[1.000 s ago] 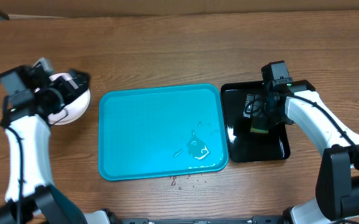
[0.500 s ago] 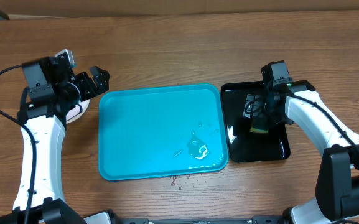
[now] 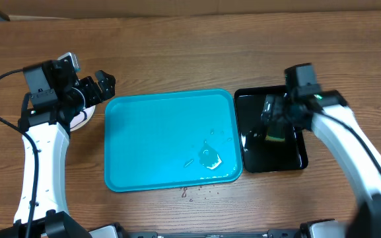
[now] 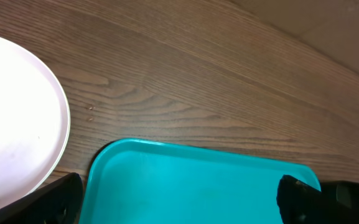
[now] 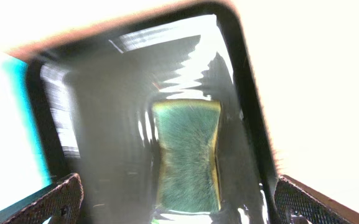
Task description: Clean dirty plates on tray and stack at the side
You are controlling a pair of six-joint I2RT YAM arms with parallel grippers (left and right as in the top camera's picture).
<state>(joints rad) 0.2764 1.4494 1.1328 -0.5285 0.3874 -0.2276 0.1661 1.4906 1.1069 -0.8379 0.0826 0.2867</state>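
The turquoise tray (image 3: 150, 139) lies mid-table with no plates on it, only a small water puddle (image 3: 210, 158) near its front right corner. A white plate (image 3: 79, 119) sits on the table left of the tray, mostly hidden under my left arm; it also shows in the left wrist view (image 4: 11, 130). Whether other plates lie under it is hidden. My left gripper (image 3: 102, 86) is open and empty above the tray's far left corner (image 4: 142, 168). My right gripper (image 3: 274, 118) is open above a green-and-yellow sponge (image 5: 188, 152).
The sponge (image 3: 275, 136) lies in a small glossy black tray (image 3: 289, 155), wet and reflective, right of the turquoise tray. A few water drops (image 3: 190, 192) lie on the wood at the turquoise tray's front edge. A cardboard edge runs along the table's back.
My left gripper swung from over the plate to the tray's far left corner, then stayed still. My right arm has just risen over the black tray and looks blurred.
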